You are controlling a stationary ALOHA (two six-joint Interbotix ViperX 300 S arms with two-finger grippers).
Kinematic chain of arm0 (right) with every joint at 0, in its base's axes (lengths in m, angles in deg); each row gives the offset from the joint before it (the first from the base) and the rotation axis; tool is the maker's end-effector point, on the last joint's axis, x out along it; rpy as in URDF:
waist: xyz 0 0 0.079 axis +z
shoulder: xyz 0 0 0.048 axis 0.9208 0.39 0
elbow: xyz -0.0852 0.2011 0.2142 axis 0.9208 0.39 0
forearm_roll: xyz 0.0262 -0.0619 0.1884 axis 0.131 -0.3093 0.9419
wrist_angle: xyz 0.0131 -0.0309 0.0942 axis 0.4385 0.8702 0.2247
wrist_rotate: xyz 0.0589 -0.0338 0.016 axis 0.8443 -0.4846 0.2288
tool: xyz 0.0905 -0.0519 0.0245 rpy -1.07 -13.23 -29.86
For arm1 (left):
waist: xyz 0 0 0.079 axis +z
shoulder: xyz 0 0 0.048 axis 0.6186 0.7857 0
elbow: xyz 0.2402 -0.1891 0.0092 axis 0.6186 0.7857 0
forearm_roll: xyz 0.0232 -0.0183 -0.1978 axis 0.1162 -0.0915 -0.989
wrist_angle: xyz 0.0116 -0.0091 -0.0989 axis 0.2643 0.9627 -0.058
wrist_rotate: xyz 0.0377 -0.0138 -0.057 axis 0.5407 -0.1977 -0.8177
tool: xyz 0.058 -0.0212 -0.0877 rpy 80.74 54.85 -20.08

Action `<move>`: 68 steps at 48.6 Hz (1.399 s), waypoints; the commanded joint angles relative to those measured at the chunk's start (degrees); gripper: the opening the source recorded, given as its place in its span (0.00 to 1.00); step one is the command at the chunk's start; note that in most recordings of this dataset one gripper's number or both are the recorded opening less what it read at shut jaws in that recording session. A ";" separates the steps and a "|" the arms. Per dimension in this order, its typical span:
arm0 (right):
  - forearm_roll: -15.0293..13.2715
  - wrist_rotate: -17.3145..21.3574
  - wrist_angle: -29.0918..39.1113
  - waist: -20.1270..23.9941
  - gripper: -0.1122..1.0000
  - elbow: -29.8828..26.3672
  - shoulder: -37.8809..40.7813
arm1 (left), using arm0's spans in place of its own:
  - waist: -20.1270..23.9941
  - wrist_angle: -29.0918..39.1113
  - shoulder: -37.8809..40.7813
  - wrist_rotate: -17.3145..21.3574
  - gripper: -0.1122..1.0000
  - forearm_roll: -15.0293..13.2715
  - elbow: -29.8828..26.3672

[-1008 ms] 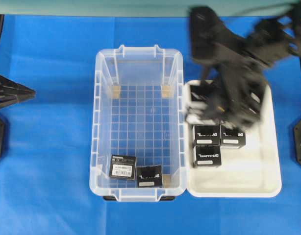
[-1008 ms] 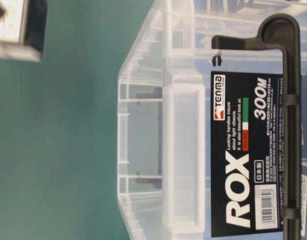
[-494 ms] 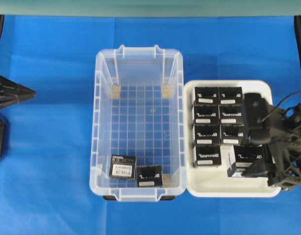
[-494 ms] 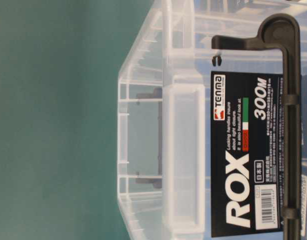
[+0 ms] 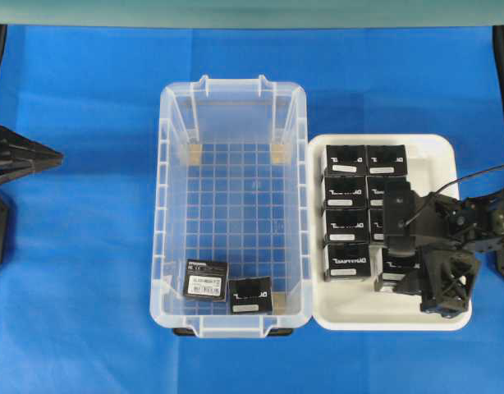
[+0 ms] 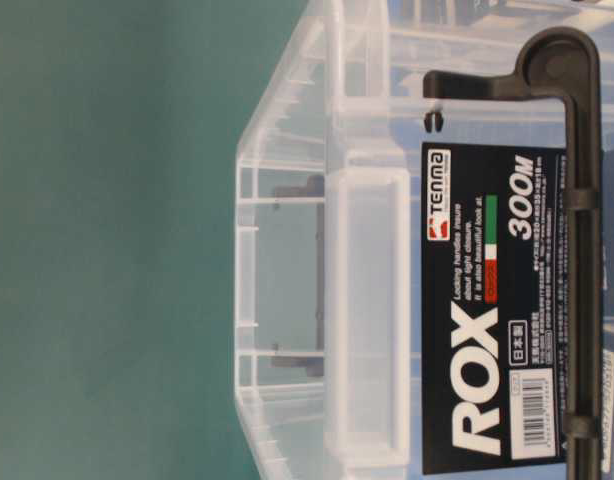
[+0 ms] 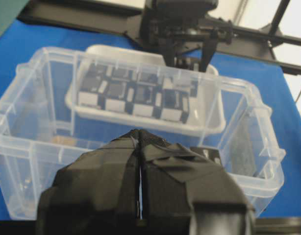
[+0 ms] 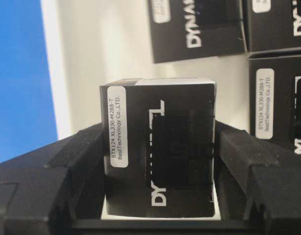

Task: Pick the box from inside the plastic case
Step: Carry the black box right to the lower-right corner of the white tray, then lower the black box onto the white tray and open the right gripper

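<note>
While the left tool [image 7: 139,196] stays pressed together, the right tool [image 8: 160,161] clamps the box [image 8: 160,147] between its fingers.

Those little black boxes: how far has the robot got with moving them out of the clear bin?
Mostly done, it seems. Seven boxes sit in two columns in the white tray. The right gripper is shut on an eighth box low over the tray's near end, apparently placing it. Two boxes remain at the near end of the plastic case. The left gripper waits closed outside the case.
</note>
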 commanded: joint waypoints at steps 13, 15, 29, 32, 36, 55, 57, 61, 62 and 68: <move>-2.11 -0.35 -3.52 -0.35 0.66 -0.35 6.24 | 0.09 -0.44 0.62 0.00 0.07 0.09 -1.23; -2.11 -0.26 -3.34 -0.35 0.66 -0.35 6.42 | 0.09 -0.53 0.70 0.00 0.07 0.18 -1.32; -1.85 0.44 -3.25 -0.70 0.66 -0.62 6.33 | 0.09 -0.44 0.70 0.00 0.07 0.18 -1.23; -1.85 0.79 -3.08 -0.79 0.66 -1.05 6.33 | 0.09 -0.44 0.70 0.00 0.07 0.18 -1.23; -1.85 2.29 -2.46 -0.88 0.66 -2.02 6.33 | 0.00 -0.35 0.70 0.00 0.07 0.09 -1.23; -2.72 3.96 2.64 -0.97 0.76 -4.92 4.57 | 0.09 -0.26 0.70 -0.09 0.07 0.09 -1.23; -3.43 3.96 2.72 -0.97 0.84 -4.92 4.48 | 0.09 -0.26 0.70 -0.09 0.07 0.09 -1.23; -4.83 4.04 3.08 -0.88 0.92 -4.92 4.48 | 0.00 -0.26 0.70 -0.09 0.07 0.18 -1.14; -5.19 4.04 3.08 -0.88 0.93 -4.92 4.48 | 0.00 -0.26 0.70 -0.09 0.07 0.18 -1.23; -7.73 4.04 3.69 -1.23 0.93 -5.54 4.39 | -0.09 -0.26 0.70 -0.09 0.07 0.18 -1.23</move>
